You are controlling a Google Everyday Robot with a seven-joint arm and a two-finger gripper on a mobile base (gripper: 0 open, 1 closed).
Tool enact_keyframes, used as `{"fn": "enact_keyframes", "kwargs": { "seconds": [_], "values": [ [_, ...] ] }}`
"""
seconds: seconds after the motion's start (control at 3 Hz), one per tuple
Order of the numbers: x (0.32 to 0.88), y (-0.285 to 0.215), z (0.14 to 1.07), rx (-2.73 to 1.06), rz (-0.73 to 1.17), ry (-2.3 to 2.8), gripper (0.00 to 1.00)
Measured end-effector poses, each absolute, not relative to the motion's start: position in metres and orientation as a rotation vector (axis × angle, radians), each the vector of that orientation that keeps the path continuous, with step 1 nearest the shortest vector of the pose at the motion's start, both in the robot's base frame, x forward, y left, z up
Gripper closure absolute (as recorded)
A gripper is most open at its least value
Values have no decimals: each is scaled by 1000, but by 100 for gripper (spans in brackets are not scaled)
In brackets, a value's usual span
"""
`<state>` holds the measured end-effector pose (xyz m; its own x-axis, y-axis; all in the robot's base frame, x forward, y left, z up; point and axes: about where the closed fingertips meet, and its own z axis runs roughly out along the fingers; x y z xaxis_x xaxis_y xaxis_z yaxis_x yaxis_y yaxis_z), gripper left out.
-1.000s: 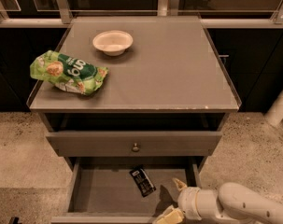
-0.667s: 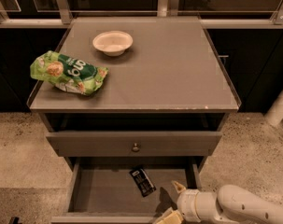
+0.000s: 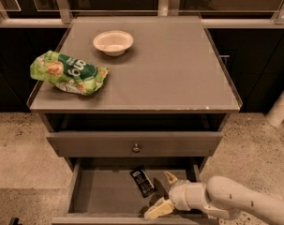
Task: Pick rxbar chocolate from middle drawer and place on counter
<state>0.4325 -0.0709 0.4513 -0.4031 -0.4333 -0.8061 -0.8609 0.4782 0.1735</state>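
The rxbar chocolate [image 3: 142, 182], a small flat black bar with a white label patch, lies on the floor of the open middle drawer [image 3: 101, 191], near its middle. My gripper [image 3: 163, 193] hangs over the drawer just right of the bar, fingers spread apart, one finger [image 3: 159, 208] at the front and one [image 3: 170, 176] further back. It holds nothing and does not touch the bar. The counter [image 3: 169, 74] is the grey-brown cabinet top above.
A green crinkly snack bag [image 3: 69, 73] lies on the counter's left side and a pale bowl [image 3: 113, 42] stands near its back. A closed drawer front with a small round knob [image 3: 136, 148] sits above the open drawer. Speckled floor surrounds the cabinet.
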Motion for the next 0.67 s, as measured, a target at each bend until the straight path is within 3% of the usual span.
{"fn": "enact_keyframes", "kwargs": {
  "seconds": [0.67],
  "values": [
    [461, -44, 448, -1109, 777, 1960, 0]
  ]
}}
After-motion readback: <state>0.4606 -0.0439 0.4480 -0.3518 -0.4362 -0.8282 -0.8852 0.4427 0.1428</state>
